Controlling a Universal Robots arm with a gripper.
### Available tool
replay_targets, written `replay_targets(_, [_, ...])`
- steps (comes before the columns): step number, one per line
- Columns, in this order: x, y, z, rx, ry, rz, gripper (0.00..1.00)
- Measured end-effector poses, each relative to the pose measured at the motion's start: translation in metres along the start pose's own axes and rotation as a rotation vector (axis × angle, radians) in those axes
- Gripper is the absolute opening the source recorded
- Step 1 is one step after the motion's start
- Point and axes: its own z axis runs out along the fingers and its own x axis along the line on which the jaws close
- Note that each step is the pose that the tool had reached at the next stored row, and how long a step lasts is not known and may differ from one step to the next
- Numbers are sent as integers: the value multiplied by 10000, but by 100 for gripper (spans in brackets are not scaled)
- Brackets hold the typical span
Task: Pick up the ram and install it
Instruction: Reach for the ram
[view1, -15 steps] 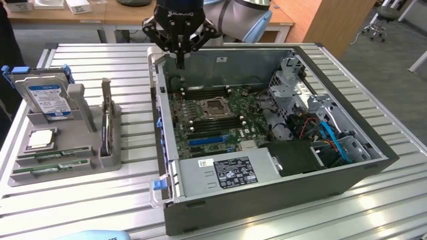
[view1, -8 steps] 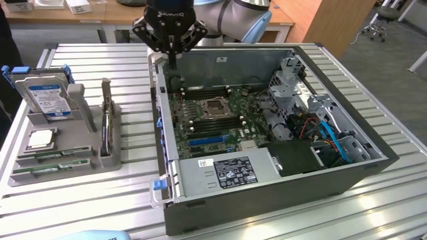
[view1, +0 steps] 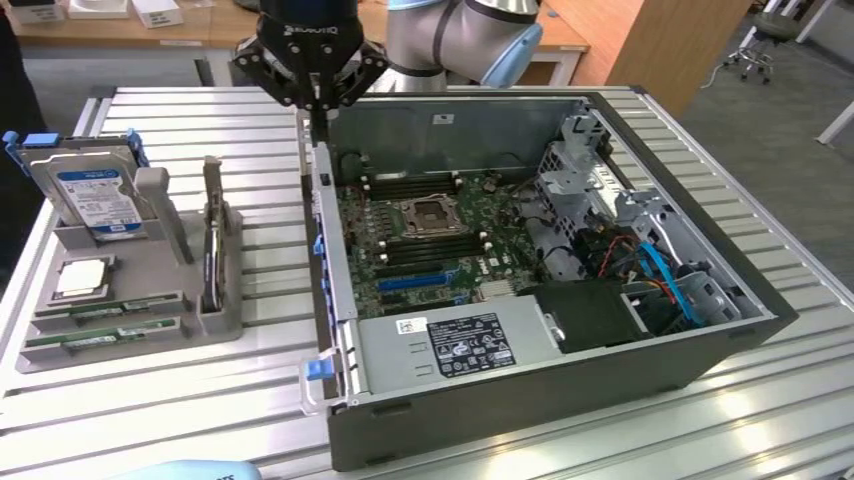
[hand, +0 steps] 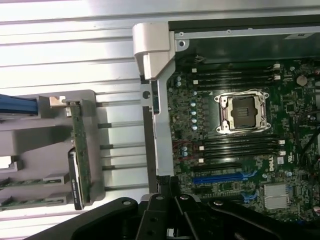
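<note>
Bright, even light; glare whitens the table (hand: 65, 30).

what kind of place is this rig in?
Probably a robotics lab bench for PC assembly: an open computer case on a slatted metal table, a parts tray with ram sticks, wooden desks behind.

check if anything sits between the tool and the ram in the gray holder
Nothing covers the ram sticks; they lie flat and open from above in the gray holder. The tool hangs over the computer case's side wall, and an upright board in the holder stands roughly between them.
</note>
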Motion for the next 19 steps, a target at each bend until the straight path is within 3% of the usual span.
replay_targets(19, [630, -23, 37, 1, -52, 178, 10])
